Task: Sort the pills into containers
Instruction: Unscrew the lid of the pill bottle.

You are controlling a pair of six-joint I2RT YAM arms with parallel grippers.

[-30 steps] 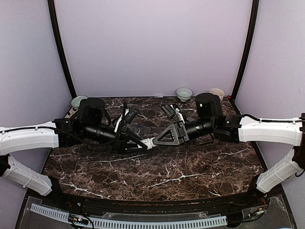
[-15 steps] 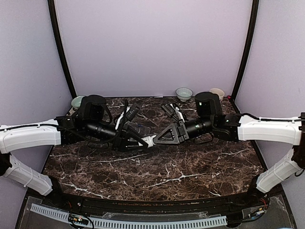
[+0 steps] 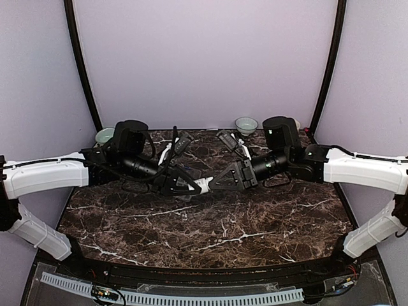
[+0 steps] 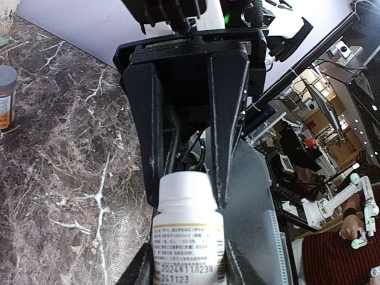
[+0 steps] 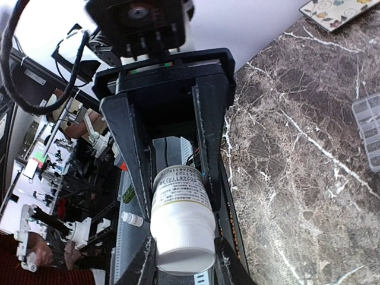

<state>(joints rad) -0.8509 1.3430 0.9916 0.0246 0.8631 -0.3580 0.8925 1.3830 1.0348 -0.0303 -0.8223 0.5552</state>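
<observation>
A white pill bottle (image 3: 204,185) is held level above the middle of the table between both grippers. My left gripper (image 4: 187,261) is shut on its labelled body (image 4: 189,243). My right gripper (image 5: 183,255) is shut on its white cap (image 5: 183,228). In the top view the left gripper (image 3: 196,185) and the right gripper (image 3: 214,183) meet tip to tip. A corner of the clear organizer box (image 5: 369,130) shows at the right edge of the right wrist view. The arms hide it in the top view. No loose pills show.
Two ceramic bowls (image 3: 246,124) (image 3: 104,135) and a mug (image 3: 294,122) stand along the back edge. An orange bottle with a grey cap (image 4: 6,95) stands on the marble. A patterned dish (image 5: 338,12) lies far off in the right wrist view.
Both arms have shifted a little toward the back and right, carrying the bottle between them. The left grip looks unchanged; the right gripper has closed further.
</observation>
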